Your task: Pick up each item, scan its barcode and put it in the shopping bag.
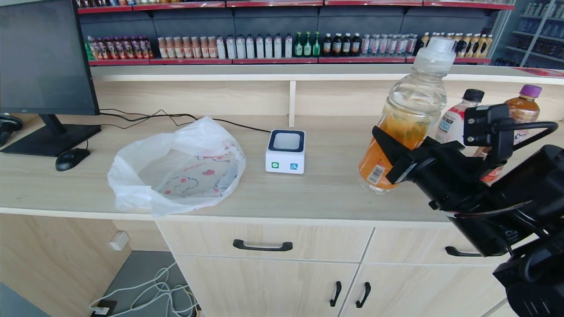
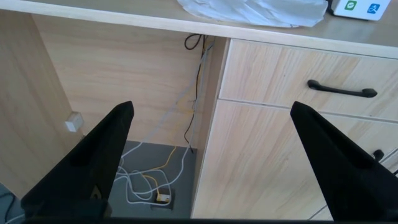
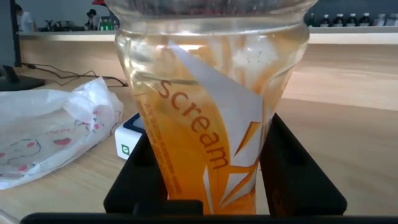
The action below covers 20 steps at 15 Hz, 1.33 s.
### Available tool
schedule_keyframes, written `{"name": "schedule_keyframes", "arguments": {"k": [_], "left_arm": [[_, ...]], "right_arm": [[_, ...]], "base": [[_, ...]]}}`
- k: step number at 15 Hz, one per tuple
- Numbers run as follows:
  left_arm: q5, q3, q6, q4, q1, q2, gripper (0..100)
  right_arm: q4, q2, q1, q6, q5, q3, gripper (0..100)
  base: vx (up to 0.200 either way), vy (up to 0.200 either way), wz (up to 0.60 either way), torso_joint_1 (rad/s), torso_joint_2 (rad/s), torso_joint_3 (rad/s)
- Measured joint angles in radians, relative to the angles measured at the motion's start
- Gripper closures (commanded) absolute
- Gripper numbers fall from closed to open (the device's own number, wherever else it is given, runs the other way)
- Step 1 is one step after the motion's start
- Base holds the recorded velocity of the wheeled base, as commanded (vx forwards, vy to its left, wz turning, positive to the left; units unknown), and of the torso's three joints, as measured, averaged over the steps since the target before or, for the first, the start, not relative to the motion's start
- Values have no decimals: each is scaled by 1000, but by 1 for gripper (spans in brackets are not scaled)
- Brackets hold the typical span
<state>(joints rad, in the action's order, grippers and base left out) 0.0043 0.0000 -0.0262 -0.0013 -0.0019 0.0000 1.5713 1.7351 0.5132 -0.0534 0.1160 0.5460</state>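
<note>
Where the left gripper (image 2: 211, 109) hangs: before the cabinet (image 2: 280, 68), below the counter (image 2: 93, 7) edge, fingers wide apart, empty.
Right gripper (image 1: 390, 158): clamped on tilted orange bottle (image 1: 407, 119), right of scanner (image 1: 285, 151).
Shopping bag (image 1: 176, 171): open, left of scanner.
Behind: 2 bottles (image 1: 458, 116).

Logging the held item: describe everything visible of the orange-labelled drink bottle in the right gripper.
The bottle is clear plastic with a whitish cap, mostly full of clear drink, wrapped low down in an orange and white label with a barcode near the base. It is tilted, cap leaning to the robot's right, clamped at its middle by the right gripper above the counter; whether its base touches is unclear.
</note>
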Motion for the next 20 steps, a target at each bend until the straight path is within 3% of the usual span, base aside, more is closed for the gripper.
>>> {"name": "schedule_keyframes", "arguments": {"k": [10, 20], "left_arm": [[0, 0, -2, -2, 1, 0, 0], [0, 0, 0, -1, 0, 0, 0]], "right_arm": [[-1, -24, 1, 3, 1, 10, 100], [0, 102, -40, -110, -85, 219, 100]], "base": [[0, 200, 0, 7, 1, 2], [0, 0, 0, 0, 0, 0]]}}
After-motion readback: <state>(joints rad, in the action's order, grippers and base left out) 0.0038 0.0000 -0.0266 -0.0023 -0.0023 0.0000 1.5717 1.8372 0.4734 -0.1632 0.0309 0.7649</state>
